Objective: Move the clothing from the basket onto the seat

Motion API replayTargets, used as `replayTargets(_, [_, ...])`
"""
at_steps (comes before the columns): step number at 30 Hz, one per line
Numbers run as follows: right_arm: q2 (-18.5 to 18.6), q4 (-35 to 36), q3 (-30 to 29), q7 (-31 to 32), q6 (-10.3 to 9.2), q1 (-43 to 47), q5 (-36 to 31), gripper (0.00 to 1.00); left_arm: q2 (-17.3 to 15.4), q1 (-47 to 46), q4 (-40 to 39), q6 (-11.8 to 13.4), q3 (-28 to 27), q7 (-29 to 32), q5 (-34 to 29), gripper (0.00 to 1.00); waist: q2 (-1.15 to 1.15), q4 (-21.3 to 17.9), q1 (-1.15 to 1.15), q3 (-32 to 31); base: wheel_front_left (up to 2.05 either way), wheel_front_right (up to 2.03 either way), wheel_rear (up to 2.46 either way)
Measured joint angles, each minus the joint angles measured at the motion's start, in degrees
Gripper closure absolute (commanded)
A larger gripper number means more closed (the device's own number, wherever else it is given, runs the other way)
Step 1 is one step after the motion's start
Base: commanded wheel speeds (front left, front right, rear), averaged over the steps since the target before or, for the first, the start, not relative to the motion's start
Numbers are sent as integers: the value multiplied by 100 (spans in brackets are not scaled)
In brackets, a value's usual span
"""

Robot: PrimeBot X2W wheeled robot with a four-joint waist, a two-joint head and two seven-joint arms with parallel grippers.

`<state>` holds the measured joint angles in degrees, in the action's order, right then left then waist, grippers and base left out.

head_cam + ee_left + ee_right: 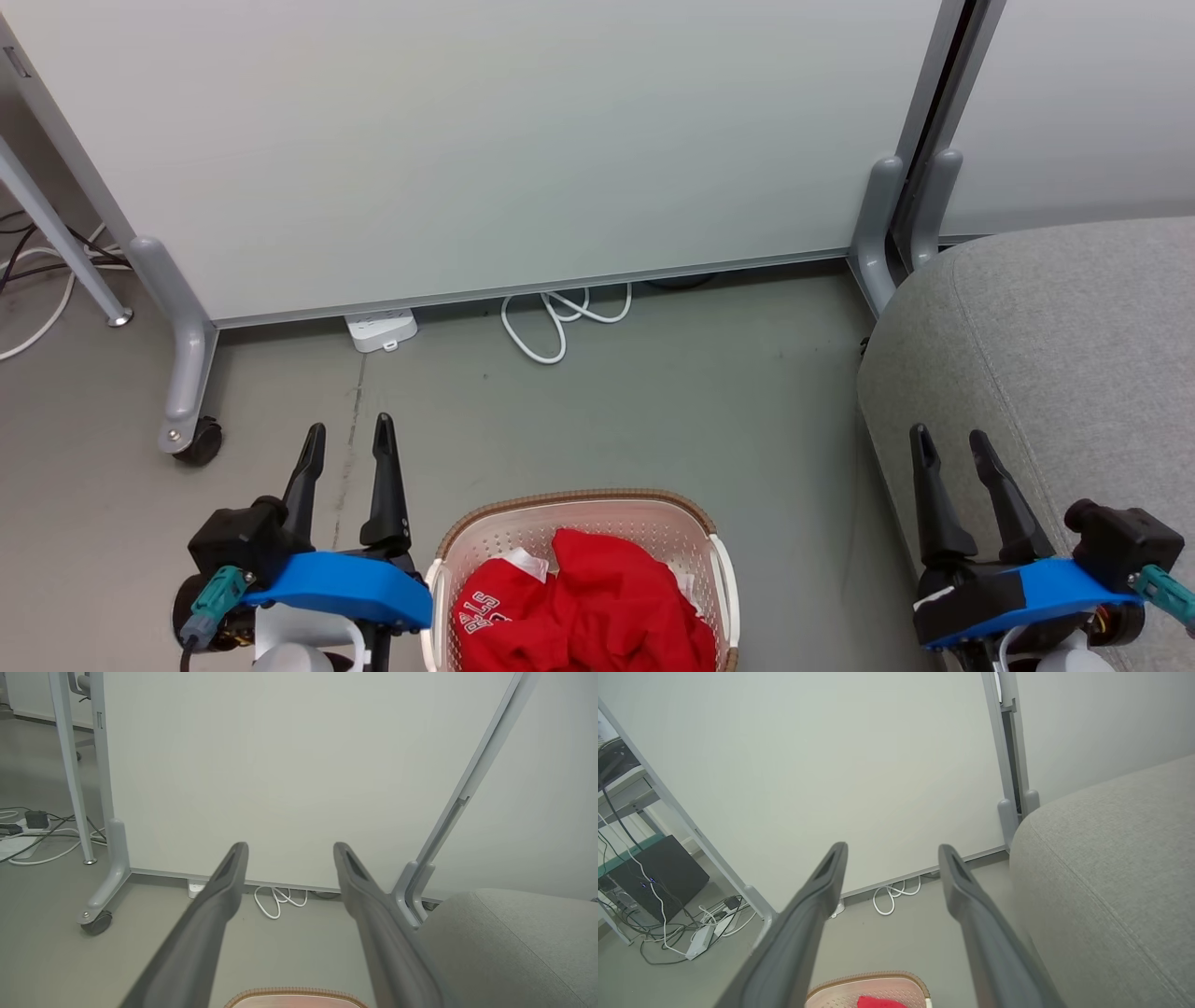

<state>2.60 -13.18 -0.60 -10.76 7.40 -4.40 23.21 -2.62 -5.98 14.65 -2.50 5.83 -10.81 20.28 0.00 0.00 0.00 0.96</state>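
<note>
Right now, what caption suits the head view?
Open left gripper and right gripper flank the basket of red clothing, grey seat alongside.

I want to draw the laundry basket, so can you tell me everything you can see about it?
The laundry basket looks like cream-white plastic dotted with small holes, with a brown woven-looking rim and white side handles. It is a rounded rectangle standing upright on the grey floor, with the light grey sofa seat off to the robot's right, apart from it. Red clothing is piled inside it, and one piece has white lettering. The picture's bottom edge cuts off its near end.
</note>
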Motion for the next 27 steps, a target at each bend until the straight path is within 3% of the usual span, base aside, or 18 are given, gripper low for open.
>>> replayTargets(27, [8, -93, 12, -332, 2, -2, -1272, 0, -12, -27, 140, 9, 180, -331, -1181, 0, 0, 24, 0, 24, 0, 0, 0])
